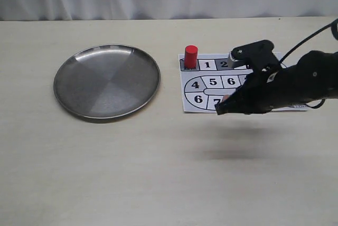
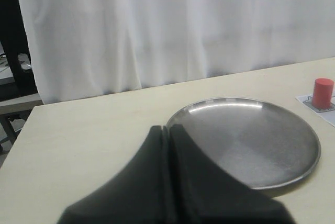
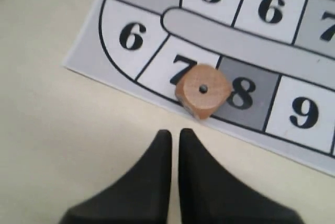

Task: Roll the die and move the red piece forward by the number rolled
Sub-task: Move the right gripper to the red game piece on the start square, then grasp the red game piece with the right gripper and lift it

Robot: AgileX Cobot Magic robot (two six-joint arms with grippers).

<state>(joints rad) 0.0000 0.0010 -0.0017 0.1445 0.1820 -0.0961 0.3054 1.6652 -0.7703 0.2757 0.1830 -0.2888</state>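
Near the pressed-together right end effector (image 3: 174, 132), the die (image 3: 203, 91) lies one pip up.

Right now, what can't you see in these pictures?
- Die: exterior view, mostly behind the right arm; pips unreadable there.
- Board: right end covered by that arm; cut off in both wrist views.
- Square under the red piece: label hidden, exterior view.

The paper board (image 3: 246, 46) has big black numbers in its squares. One row reads 1, 2. The next reads 4, 5, 6. The last reads 6, 7, 8, 9. The die (image 3: 203, 91) shows one dot on top.
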